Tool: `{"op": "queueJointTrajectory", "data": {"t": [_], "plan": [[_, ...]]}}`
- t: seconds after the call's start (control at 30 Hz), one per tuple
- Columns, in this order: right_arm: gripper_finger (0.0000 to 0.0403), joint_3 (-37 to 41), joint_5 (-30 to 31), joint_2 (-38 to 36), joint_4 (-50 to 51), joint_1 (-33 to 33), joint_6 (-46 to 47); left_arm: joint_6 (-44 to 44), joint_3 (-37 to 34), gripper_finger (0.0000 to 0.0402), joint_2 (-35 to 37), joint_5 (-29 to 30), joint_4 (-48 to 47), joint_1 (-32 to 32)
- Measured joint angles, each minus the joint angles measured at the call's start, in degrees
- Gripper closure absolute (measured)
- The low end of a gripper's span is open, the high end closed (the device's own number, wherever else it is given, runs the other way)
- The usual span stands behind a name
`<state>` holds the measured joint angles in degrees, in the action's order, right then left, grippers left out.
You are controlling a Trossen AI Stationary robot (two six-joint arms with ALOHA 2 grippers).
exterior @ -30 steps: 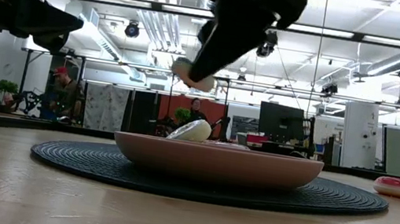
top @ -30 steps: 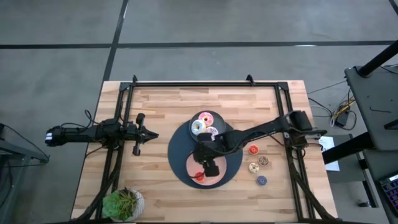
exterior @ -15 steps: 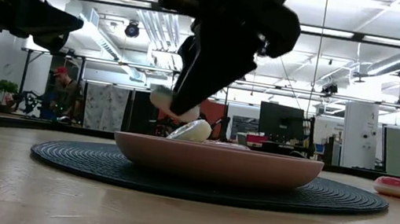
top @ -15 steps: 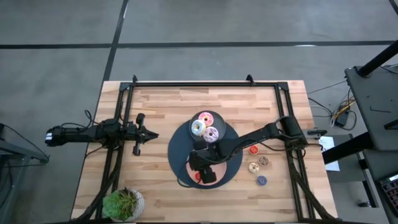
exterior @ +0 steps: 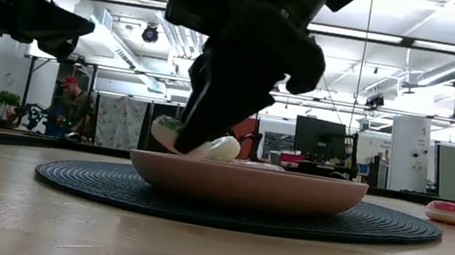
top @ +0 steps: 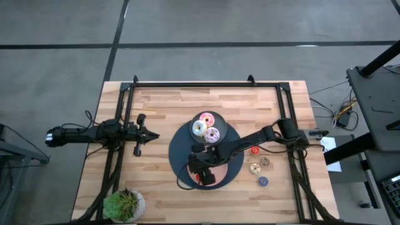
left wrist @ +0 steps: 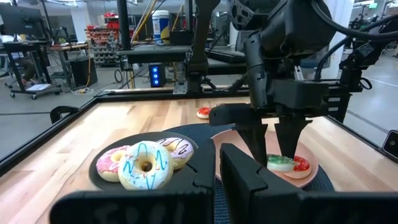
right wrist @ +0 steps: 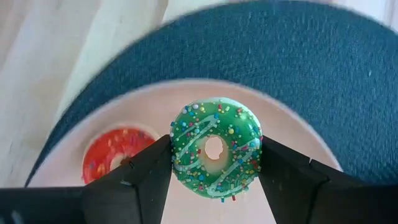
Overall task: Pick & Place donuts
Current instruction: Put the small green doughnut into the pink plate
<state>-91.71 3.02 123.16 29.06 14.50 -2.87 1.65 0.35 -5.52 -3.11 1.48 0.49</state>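
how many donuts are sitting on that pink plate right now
1 resting: the red donut lies on the pink plate. The green donut is held just above it by the right gripper, not set down yet. Others may be hidden under the arm.

table point(top: 162, 106): pale wood planks, visible grain, smooth matt finish
mat point(top: 180, 150): dark, ribbed woven-looking texture, matt
plate point(right wrist: 298, 140): pink, smooth, matt
green donut point(right wrist: 215, 147): glossy green icing, white drizzle, coloured sprinkles, bumpy
red donut point(right wrist: 115, 154): shiny red icing, fine sprinkles
white donut point(left wrist: 145, 165): smooth white icing, blue zigzag lines, plastic look
right gripper point(right wrist: 214, 163): fingers point(right wrist: 142, 171) dark, matt, hard plastic look
frame point(top: 206, 83): black metal bars along the table edges
plant point(top: 123, 204): green leaves, pale pot at the near-left corner
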Motion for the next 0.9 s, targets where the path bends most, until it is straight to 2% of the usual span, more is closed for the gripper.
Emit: {"op": "queueJointTrajectory", "data": {"t": [0.9], "plan": [[0.0193,0.1,0.0,0.8,-1.8,-0.6,-1.8,0.0,0.0,0.0402,0.0,0.0,0.0,0.0]]}}
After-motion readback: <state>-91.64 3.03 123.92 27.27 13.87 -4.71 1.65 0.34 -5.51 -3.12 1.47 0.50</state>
